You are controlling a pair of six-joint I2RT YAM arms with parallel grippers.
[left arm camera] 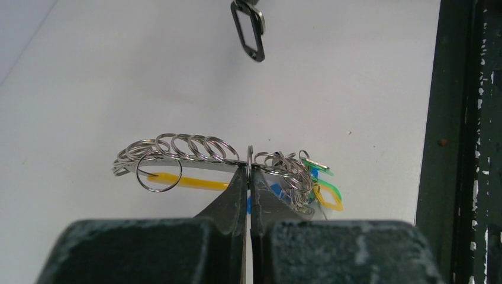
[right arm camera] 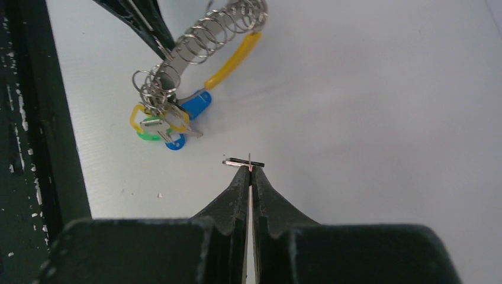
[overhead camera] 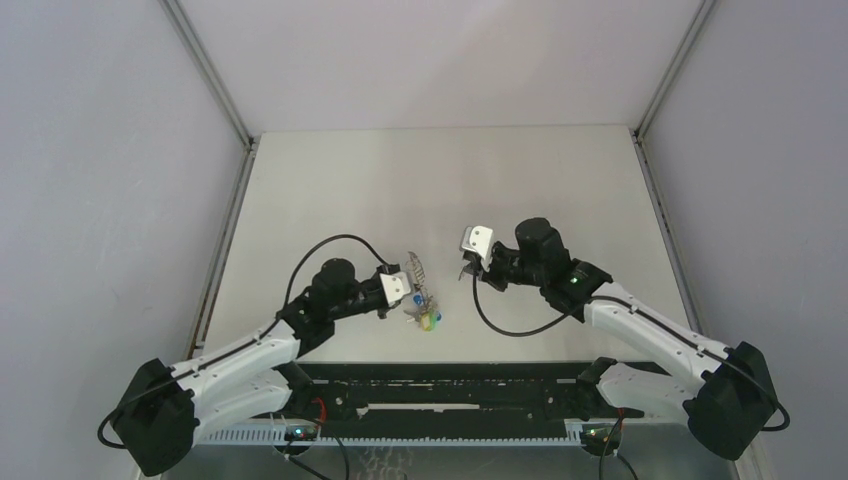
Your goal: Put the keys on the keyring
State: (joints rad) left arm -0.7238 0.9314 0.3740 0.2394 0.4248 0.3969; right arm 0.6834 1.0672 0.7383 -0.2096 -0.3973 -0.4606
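Now left gripper (left arm camera: pixel 249 168) pinches the stiff-looking silvery coiled keyring (left arm camera: pixel 183 151), right gripper (right arm camera: pixel 250 170) nips the small black-headed key (right arm camera: pixel 243 161), likely slippery, edgewise

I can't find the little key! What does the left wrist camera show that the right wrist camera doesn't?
Only left wrist: the key with its black head seen flat-on, like a small frame. Only right wrist: the right gripper pinching that key, seen edge-on. Both: the keyring with its yellow band, held by the left gripper.
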